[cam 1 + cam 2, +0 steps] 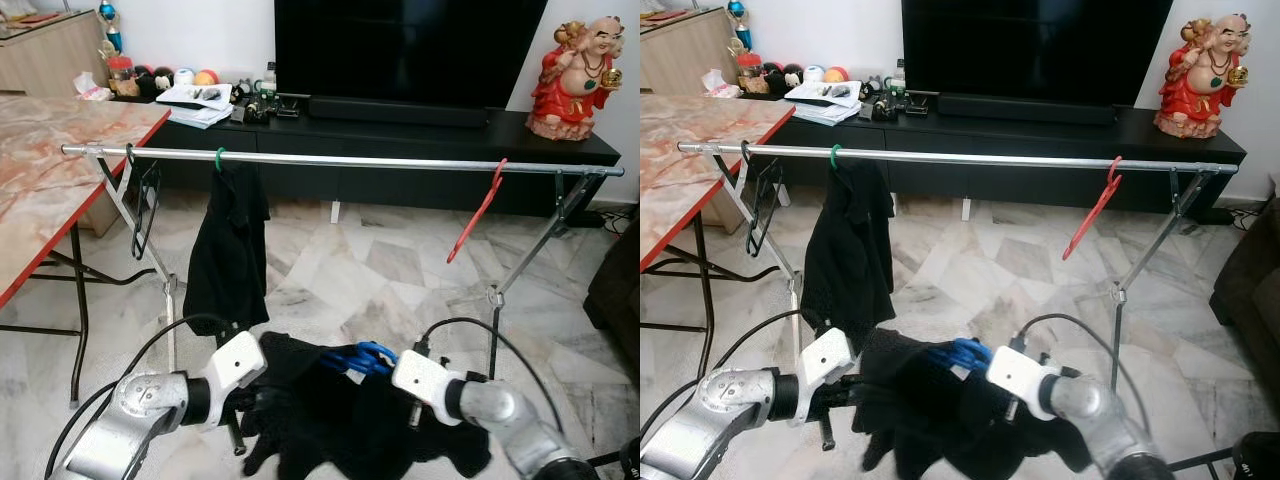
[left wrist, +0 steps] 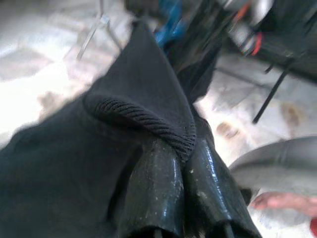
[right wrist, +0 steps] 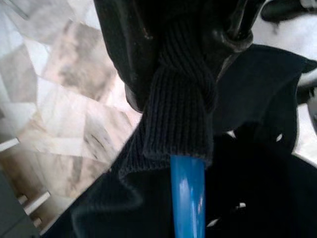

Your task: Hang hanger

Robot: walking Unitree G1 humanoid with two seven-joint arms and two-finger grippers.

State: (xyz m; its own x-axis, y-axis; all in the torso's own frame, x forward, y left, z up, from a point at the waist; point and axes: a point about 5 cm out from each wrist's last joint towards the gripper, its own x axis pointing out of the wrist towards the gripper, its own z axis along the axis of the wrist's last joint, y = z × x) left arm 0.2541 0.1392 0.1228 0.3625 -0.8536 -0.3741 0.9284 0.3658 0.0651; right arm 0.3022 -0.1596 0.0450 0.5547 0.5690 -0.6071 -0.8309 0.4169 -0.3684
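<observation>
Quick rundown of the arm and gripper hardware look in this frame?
Both arms are silver metal cylinders ending in white angular wrist housings, each with a looping black cable. The left gripper has two long glossy black fingers, scuffed with pale specks. The right gripper fingers are glossy black too.

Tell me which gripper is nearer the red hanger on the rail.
Right. The right gripper holds the blue hanger and black garment low, below and left of the red hanger. The left gripper, clamped on the garment, is farther left.

Beyond our grippers we see a black TV console (image 1: pixel 400 135), a red figurine (image 1: pixel 577 75) upon it, and a marble-topped table (image 1: pixel 50 170) off left.
</observation>
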